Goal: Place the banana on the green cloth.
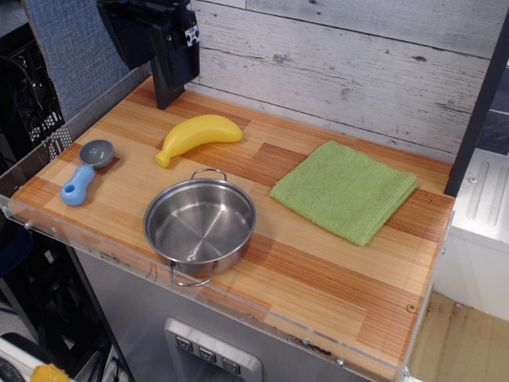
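Observation:
The yellow banana (196, 135) lies on the wooden table at the back left, stem end toward the front left. The light green cloth (344, 189) lies flat at the right, apart from the banana. My black gripper (170, 94) hangs at the back left corner, just behind and left of the banana, with its tip well above the table. Its fingers look like one dark block, so I cannot tell whether they are open or shut. It holds nothing that I can see.
A steel pot (200, 225) with two handles stands empty at the front, in front of the banana and left of the cloth. A blue and grey scoop-like tool (86, 171) lies at the left edge. A clear plastic rim runs along the table's front and left. A plank wall is behind.

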Controlling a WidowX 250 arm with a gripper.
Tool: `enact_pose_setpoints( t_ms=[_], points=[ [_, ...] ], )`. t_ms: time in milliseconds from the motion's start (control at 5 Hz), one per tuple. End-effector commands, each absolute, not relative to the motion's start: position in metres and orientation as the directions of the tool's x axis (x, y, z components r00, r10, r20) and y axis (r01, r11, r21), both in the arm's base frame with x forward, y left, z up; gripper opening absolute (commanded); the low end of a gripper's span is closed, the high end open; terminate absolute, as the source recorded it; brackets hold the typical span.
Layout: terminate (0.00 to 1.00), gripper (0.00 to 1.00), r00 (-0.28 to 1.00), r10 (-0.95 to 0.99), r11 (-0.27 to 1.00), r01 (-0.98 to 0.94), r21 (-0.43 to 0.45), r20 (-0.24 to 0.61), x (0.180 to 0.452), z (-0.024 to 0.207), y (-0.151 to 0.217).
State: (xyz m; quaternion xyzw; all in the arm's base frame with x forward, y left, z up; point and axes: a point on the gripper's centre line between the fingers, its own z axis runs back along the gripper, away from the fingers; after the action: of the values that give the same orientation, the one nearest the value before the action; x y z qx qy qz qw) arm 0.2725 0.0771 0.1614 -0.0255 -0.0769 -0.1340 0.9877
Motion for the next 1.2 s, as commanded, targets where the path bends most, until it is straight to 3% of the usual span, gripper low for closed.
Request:
enact_pose_setpoints(
  t_ms=[0,600,1000],
  points=[
    [0.00,1.00,0.952,-0.261,0.963,0.269,-0.030,0.159,0.273,0.161,0.077],
    [0.00,1.00,0.974,-0.173,0.984,0.176,-0.012,0.144,0.311,0.144,0.138],
    [0.00,1.00,0.965,-0.242,0.968,0.247,-0.038,0.102,0.338,0.089,0.142]
  ],
)
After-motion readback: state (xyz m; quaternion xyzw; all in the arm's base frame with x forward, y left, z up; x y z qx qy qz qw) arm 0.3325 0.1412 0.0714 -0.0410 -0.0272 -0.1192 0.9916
